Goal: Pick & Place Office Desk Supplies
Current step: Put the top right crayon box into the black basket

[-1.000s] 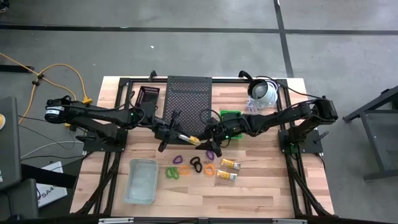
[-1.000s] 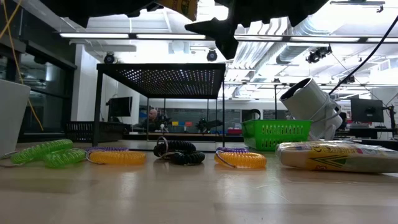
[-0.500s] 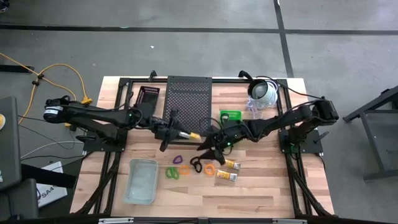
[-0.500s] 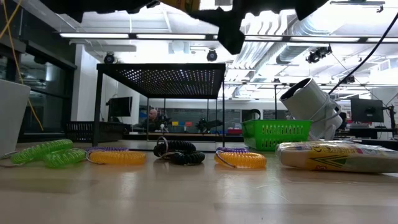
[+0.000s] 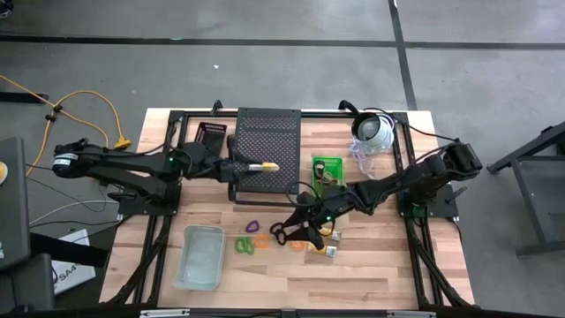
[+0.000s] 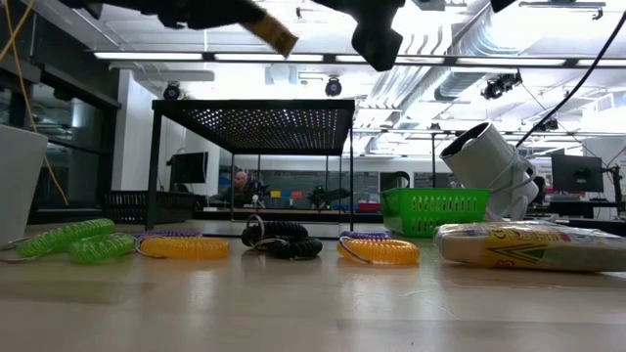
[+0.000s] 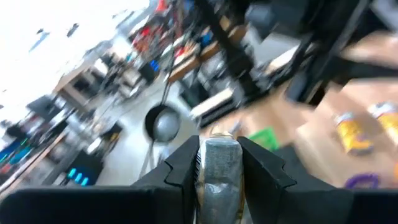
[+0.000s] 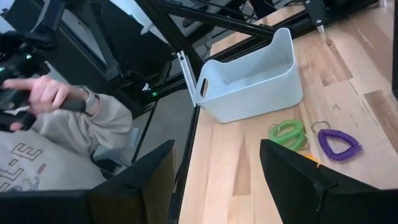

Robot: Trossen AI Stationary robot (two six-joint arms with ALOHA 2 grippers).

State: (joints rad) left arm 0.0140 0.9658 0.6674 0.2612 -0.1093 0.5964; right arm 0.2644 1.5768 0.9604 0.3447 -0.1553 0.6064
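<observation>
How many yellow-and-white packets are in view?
3. One packet is in the left gripper over the black mesh stand; a second packet and a third packet lie side by side on the table. The right arm may hide more.

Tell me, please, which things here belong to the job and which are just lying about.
Job: packet in left gripper, over mesh stand; green loops, purple loop, orange loops, black loop, below open right gripper; table packets; probably white bin.
Lying about: white dome device; yellow cable, off the table.
</observation>
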